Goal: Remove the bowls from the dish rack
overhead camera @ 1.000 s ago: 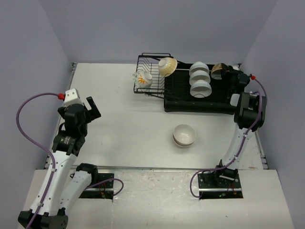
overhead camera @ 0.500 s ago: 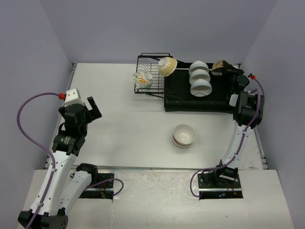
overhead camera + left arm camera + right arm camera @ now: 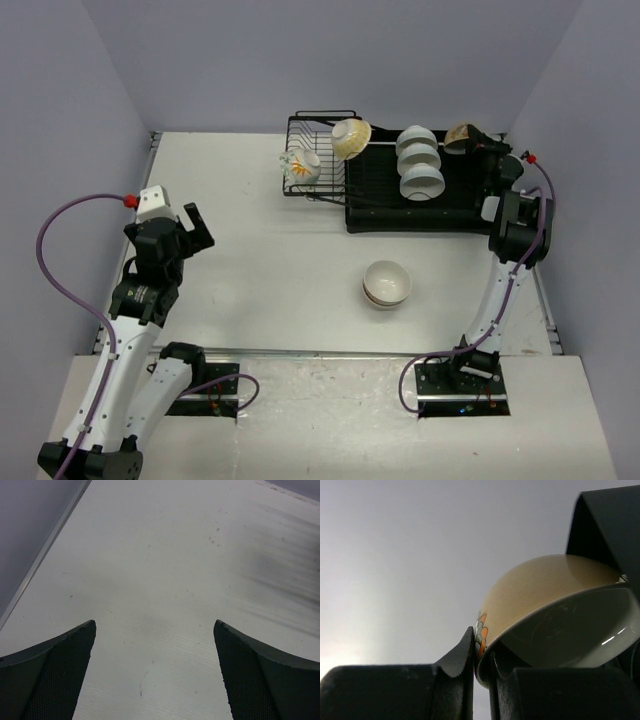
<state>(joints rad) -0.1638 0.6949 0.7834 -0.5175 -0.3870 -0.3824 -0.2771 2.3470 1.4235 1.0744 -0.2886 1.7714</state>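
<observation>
The black dish rack (image 3: 318, 186) and its flat drainer tray (image 3: 455, 214) sit at the far right of the table. A flower-pattern bowl (image 3: 301, 165) and a cream-yellow bowl (image 3: 351, 137) stand in the wire part. Three white bowls (image 3: 419, 165) lie on the tray. My right gripper (image 3: 474, 140) is shut on the rim of a tan bowl with an orange flower (image 3: 540, 592), lifted above the tray's far right corner (image 3: 460, 134). Two stacked bowls (image 3: 387, 284) rest on the table. My left gripper (image 3: 194, 228) is open and empty over bare table (image 3: 155, 580).
Grey walls close in the table at the back and both sides. The right arm's upright link (image 3: 518, 235) stands beside the tray's right end. The table's metal edge strip (image 3: 45, 560) shows at the left in the left wrist view.
My right gripper has lifted the tan bowl slightly up and back from the tray's right end. The left arm has not moved.
</observation>
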